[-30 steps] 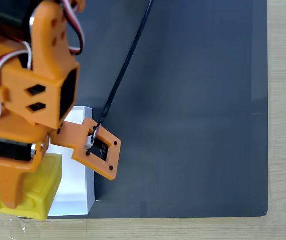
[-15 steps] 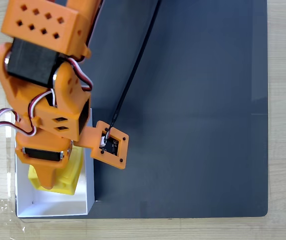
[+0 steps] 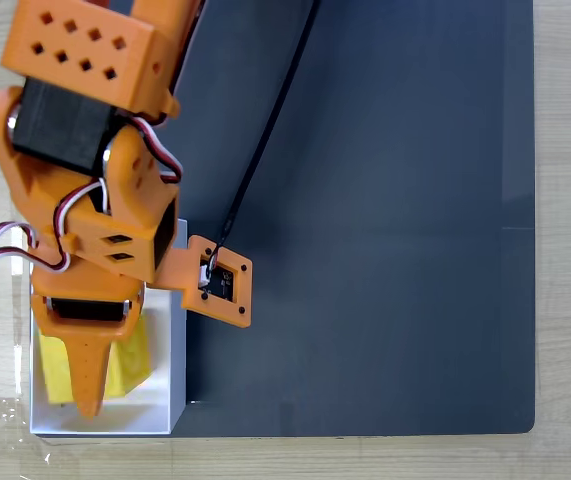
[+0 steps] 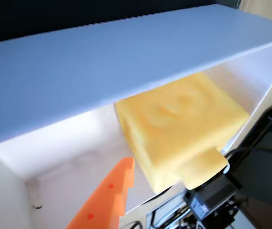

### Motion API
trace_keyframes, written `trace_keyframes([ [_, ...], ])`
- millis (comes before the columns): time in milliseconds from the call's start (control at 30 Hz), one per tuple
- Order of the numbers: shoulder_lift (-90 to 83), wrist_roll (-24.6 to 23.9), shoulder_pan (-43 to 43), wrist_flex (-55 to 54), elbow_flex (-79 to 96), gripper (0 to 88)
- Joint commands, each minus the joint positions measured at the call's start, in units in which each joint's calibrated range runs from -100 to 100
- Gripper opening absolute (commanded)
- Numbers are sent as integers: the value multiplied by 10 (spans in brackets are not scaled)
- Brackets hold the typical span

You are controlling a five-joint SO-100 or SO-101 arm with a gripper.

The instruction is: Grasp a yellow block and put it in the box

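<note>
My gripper (image 3: 90,385) is down inside the box (image 3: 177,370), at the lower left of the fixed view. The yellow block (image 3: 130,358) sits in the box under my orange finger (image 3: 87,372); yellow shows on both sides of that finger, and the arm body covers the block's top part and the upper half of the box.

Wrist view: block (image 4: 183,129) is close and blurred, faint embossed ring on the facing side, a stud-like lug sticking out at lower right. Box wall (image 4: 126,62) runs across the top of the frame and cuts off the block's upper edge. One orange finger (image 4: 108,195) shows at bottom, just beside the block with a thin gap visible. Can't see the other finger, but the jaws are apart, not clamped on the block.

Black cable (image 3: 265,130) runs from the wrist camera mount (image 3: 220,283) up across the dark mat (image 3: 385,250) and out of frame. Box's left wall is partly hidden by my arm; wooden table (image 3: 570,240) borders the mat.
</note>
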Motion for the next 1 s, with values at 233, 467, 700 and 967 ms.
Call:
trace_keyframes([
  [233,-205,-31,-45,45,10,349],
  [467,-410,-113,-133,98,101,30],
  [700,-640,-119,-228,93,355,26],
  [967,-901,-115,-233,0,797,33],
])
